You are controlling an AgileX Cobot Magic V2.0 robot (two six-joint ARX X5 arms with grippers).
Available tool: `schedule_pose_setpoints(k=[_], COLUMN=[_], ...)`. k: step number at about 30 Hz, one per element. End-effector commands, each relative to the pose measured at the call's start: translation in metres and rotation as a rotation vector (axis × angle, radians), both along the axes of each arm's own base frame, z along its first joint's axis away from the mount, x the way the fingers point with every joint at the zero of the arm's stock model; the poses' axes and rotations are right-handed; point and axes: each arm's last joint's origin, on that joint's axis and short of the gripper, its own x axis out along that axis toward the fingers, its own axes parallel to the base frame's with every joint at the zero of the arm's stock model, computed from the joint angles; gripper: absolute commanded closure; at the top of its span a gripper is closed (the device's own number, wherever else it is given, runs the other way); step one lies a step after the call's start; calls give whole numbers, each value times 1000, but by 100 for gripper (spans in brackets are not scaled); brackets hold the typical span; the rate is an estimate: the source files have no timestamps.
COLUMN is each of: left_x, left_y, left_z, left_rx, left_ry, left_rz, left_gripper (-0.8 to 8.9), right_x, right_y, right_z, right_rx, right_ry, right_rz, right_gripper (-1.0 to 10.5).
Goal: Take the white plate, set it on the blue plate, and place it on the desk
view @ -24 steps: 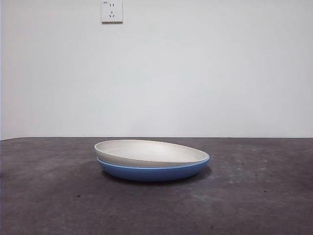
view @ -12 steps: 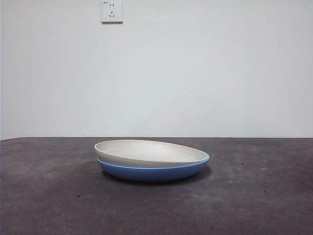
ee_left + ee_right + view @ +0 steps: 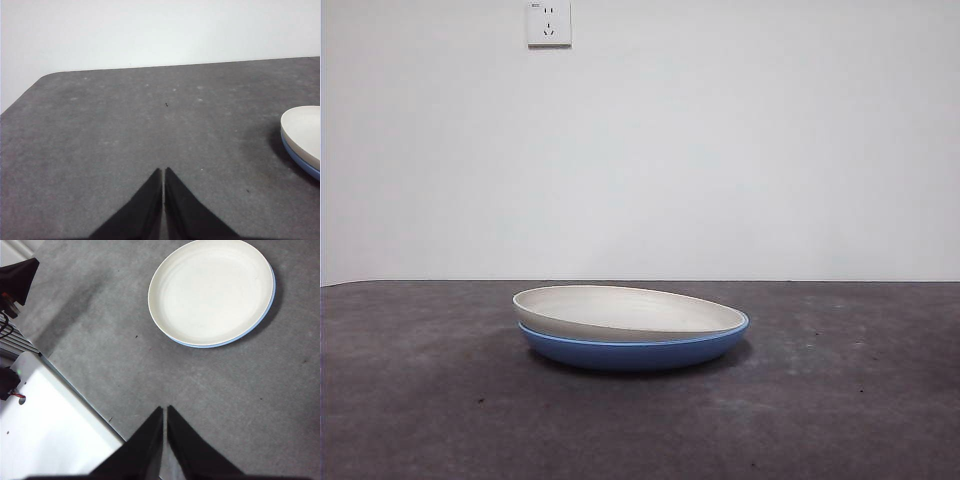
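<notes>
White plate (image 3: 620, 310) sits tilted in blue plate (image 3: 635, 352); unlabelled.

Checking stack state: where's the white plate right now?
The white plate rests tilted on the blue plate mid-desk in the front view, below the wall socket.

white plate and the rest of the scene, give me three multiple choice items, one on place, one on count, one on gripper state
1. Where is the white plate?
A. bare on the desk
B. on the blue plate
C. in a gripper

2. How many plates show?
A. one
B. two
C. three

3. How does the left gripper stand?
A. shut, holding nothing
B. open wide
C. shut on a plate

Key: 1 B, it sits tilted in the blue plate on the desk. 2 B, one white, one blue. 3 A, its jaws meet over bare desk; the right gripper stands likewise.
</notes>
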Motion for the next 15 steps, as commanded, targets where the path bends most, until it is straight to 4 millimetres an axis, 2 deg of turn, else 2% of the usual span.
schedule_pose_setpoints(k=[1, 15], left_x=[1, 0], left_y=[0, 0], left_z=[-9, -11], left_rx=[-12, -74], left_ry=[43, 66], left_rz=[9, 17], left_gripper=[805, 805], right_x=[1, 1], right_y=[2, 2], right_z=[5, 5], right_rx=[5, 5], right_ry=[-27, -27], right_rz=[14, 14], right_gripper=[939, 939])
